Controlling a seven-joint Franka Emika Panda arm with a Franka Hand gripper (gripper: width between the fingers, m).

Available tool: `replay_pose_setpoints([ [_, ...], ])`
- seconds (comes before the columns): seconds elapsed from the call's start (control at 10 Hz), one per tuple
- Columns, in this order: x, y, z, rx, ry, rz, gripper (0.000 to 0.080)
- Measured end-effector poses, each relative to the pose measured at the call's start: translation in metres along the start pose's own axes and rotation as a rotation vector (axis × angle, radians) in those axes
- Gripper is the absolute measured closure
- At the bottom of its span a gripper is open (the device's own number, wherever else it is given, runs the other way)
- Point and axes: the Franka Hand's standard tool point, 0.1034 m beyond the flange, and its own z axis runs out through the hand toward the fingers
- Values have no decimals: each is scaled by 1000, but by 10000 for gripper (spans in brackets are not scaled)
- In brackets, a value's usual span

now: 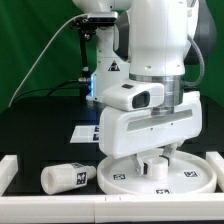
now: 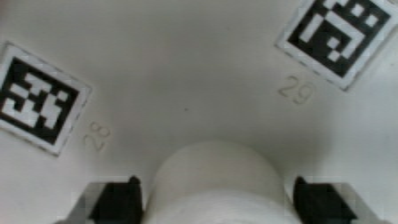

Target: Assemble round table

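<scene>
The large white plastic round disc with its raised rim lies flat on the black counter, near the camera and toward the exterior view's right. The white robot arm stands right over it, wrist pointing straight down. The wrist view looks down on the disc's pale face, which carries two black-and-white square tags (faint raised numerals sit beside them).

A white rounded part sits between the jaws, just above or on the disc's middle; the wrist view shows its smooth curved end. The dark fingertips stand close on either side of it. I cannot tell whether the jaws press on it or merely flank it.

The thick white cylindrical leg, with tags on its side, lies tipped over on the counter at the exterior view's near left, apart from the disc. Farther back lies the marker board. A white border rail runs along the exterior view's left edge.
</scene>
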Motion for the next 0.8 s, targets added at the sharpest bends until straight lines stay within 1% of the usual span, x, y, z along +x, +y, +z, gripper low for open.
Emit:
replay_pose_setpoints([
  [0.2,0,0,0,0,0,0,182],
  [0.3,-1,2,-2,-1,1,8,182],
  [0.4,-4,7,-13,-8,3,25,156],
  [0.5,-9,17,-29,-4,-20,26,156],
  [0.6,-7,30,-48,-5,-30,34,156],
  [0.7,-1,35,-55,-10,-25,44,150],
  [0.8,-3,32,-51,-9,-27,42,150],
])
